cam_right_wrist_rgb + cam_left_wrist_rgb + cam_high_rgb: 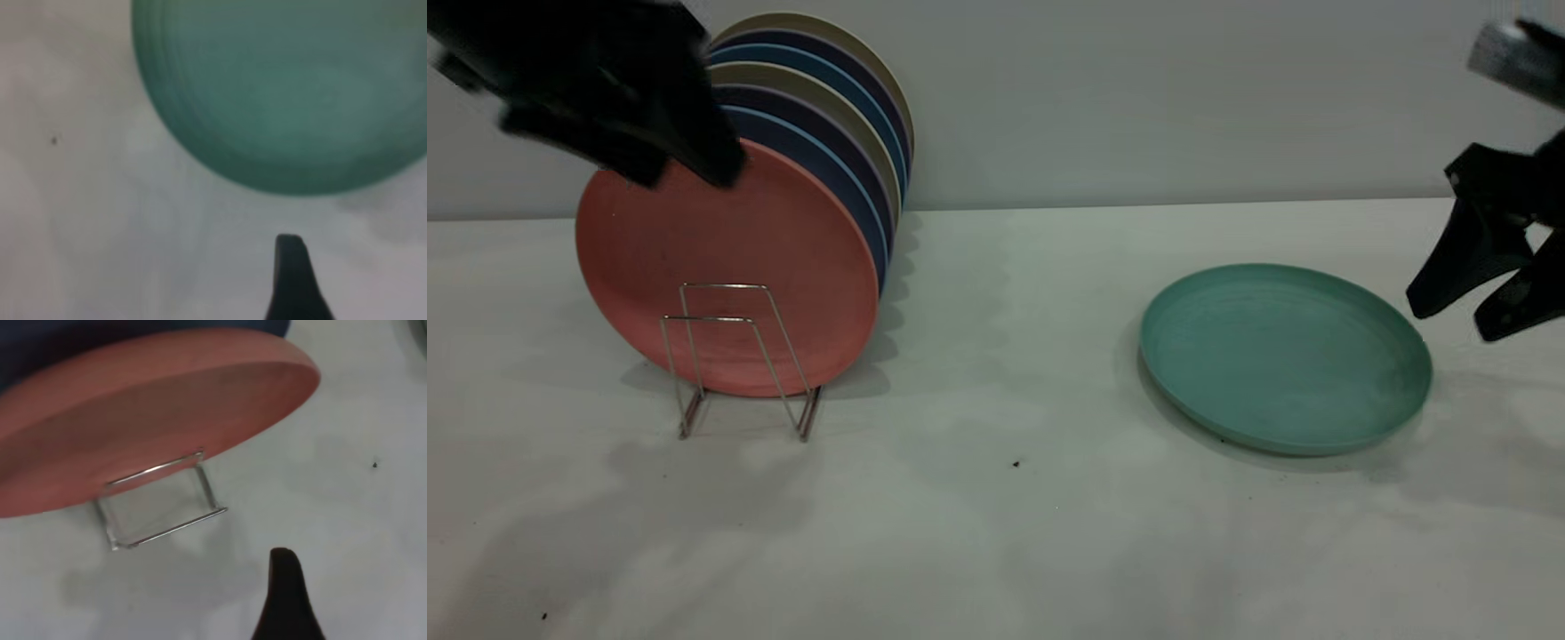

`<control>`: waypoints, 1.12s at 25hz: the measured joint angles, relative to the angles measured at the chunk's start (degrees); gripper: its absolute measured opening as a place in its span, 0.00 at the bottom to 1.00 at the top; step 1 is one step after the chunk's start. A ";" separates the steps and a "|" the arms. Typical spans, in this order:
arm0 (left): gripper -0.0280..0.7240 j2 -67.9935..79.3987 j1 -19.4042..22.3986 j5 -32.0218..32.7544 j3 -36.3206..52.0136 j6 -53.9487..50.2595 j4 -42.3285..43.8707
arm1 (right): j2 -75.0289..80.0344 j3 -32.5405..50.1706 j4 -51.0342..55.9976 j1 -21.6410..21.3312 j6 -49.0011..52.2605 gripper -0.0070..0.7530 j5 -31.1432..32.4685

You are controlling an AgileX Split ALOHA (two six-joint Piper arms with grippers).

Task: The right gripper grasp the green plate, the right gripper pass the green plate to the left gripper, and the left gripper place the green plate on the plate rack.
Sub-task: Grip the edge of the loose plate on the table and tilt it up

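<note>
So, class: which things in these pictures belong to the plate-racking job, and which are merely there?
Belong to the job:
green plate, flat on the table
right gripper, open, beside that plate
left gripper, raised over the rack's plates
plate rack

Merely there:
salmon-pink plate, frontmost in the rack
blue, purple and beige plates behind it
table

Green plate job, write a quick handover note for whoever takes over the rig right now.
Right gripper: open, empty, hanging just beside the green plate's right rim, not touching it.
Left gripper: raised in front of the pink plate on the plate rack, holding nothing.
Green plate lies flat on the table, right of the rack.
Done: nothing yet.
Left: grasp, pass to the left gripper, set on the rack.
</note>
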 joint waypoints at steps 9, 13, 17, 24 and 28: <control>0.78 5.23 -3.70 -5.21 -0.10 0.06 -2.96 | 14.44 -4.87 15.62 -6.81 -12.25 0.67 1.43; 0.78 6.48 -5.05 -7.75 -0.37 0.11 -6.31 | 19.10 -7.69 16.33 -6.86 -12.84 0.67 1.44; 0.78 8.25 -5.84 -8.52 -0.37 0.11 -7.28 | 22.05 -10.52 17.18 -6.86 -13.08 0.67 1.37; 0.78 9.14 -6.14 -9.39 -0.37 0.11 -7.64 | 24.80 -12.04 20.49 -6.86 -14.22 0.57 1.77; 0.78 9.14 -6.25 -9.95 -0.37 0.11 -7.72 | 25.92 -12.30 23.43 -6.49 -15.80 0.42 2.08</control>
